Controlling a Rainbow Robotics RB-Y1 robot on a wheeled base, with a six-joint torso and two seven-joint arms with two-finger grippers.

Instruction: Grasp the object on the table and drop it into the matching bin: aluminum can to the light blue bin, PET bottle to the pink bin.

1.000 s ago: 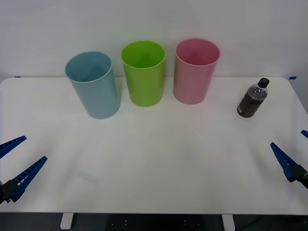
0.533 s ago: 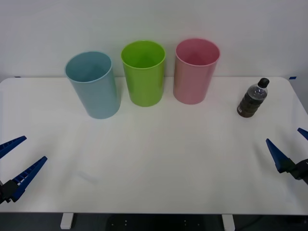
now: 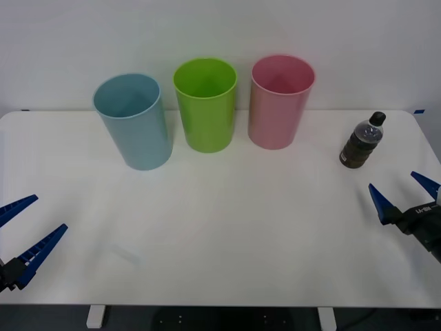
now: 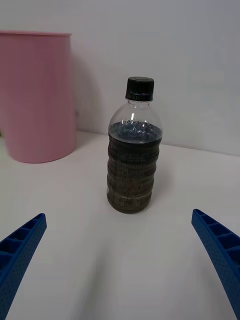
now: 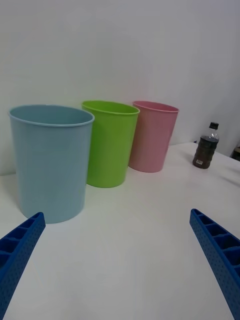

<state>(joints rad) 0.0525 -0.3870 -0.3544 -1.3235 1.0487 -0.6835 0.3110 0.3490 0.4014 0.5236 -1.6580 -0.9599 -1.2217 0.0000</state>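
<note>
The PET bottle [image 3: 362, 143], dark-filled and black-capped, is stood upright on the table [image 3: 227, 227], right of the pink bin [image 3: 279, 103].

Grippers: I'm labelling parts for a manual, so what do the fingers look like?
Both the left gripper and the right gripper have bright blue, ribbed, wedge-shaped fingers tapering to points, mounted on black bases.

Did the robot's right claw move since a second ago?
Yes. The right gripper, open, has crept forward across the table toward the standing PET bottle.
</note>
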